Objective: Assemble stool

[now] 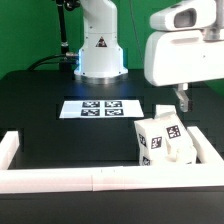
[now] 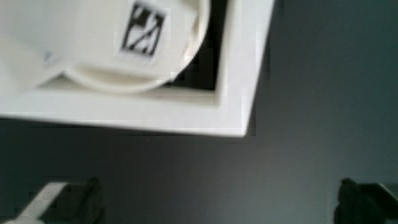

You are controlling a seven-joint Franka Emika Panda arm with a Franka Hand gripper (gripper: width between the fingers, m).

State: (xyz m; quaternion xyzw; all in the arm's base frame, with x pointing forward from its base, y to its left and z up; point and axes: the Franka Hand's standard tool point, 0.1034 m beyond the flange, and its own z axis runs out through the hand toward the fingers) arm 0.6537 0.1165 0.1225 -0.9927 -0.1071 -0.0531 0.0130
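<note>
Chunky white stool legs (image 1: 160, 140) with black-and-white tags stand bunched at the exterior view's right, against the right border rail. The seat disc cannot be told apart there. My gripper (image 1: 183, 98) hangs above and just in front of this bunch, under its white wrist housing. In the wrist view a rounded white stool part (image 2: 107, 60) bearing a tag lies inside the rail corner. My gripper (image 2: 217, 205) is open wide and empty over bare black table. Its dark fingertips (image 2: 71, 200) show at both sides, clear of the parts.
White border rails (image 1: 60, 178) run along the front and both sides; one shows in the wrist view (image 2: 196, 108). The marker board (image 1: 100, 108) lies flat mid-table. The robot base (image 1: 100, 50) stands at the back.
</note>
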